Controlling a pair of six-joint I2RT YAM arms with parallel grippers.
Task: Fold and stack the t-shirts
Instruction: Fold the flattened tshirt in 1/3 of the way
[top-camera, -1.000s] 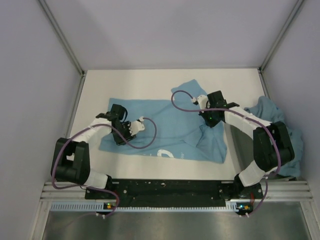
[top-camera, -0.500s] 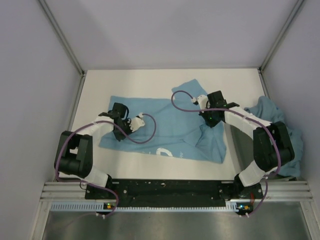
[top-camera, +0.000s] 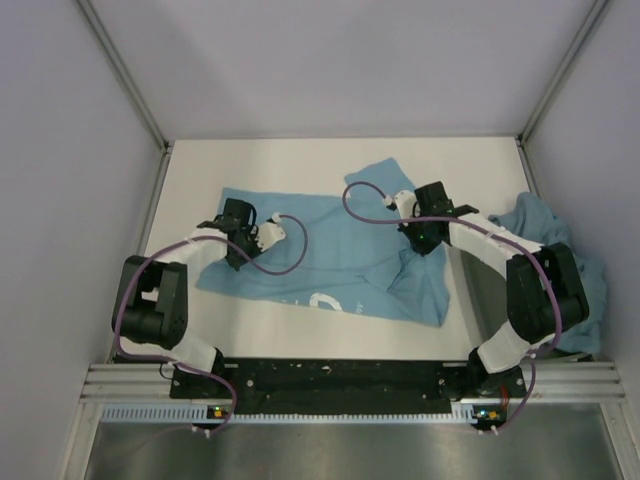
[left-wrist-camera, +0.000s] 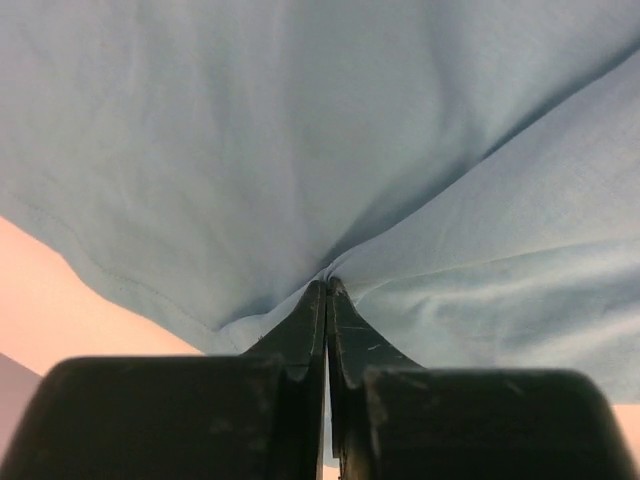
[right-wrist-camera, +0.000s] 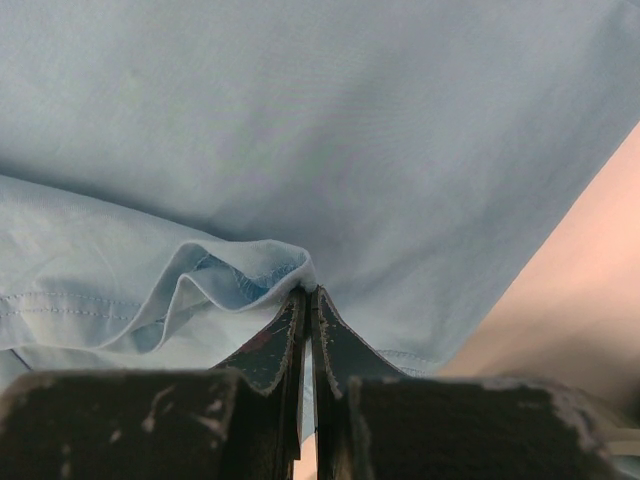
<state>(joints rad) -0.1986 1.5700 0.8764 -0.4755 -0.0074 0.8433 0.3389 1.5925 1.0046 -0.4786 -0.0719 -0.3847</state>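
Observation:
A light blue t-shirt (top-camera: 330, 255) lies partly spread on the white table, white lettering near its front edge. My left gripper (top-camera: 233, 243) is shut, pinching the shirt's left part; in the left wrist view the closed tips (left-wrist-camera: 327, 290) bite a fold of blue cloth (left-wrist-camera: 300, 130). My right gripper (top-camera: 422, 240) is shut on the shirt's right part; in the right wrist view the tips (right-wrist-camera: 306, 292) clamp a curled hem (right-wrist-camera: 230, 275). More light blue t-shirts (top-camera: 560, 255) lie heaped at the right.
The white table (top-camera: 300, 165) is enclosed by grey walls with metal rails. The heap of shirts sits against the right wall beside my right arm (top-camera: 535, 290). A black base rail (top-camera: 340, 380) runs along the near edge.
My left gripper has moved away from the near edge and slightly left, dragging the shirt's left part with it. The right gripper has stayed put, still clamped.

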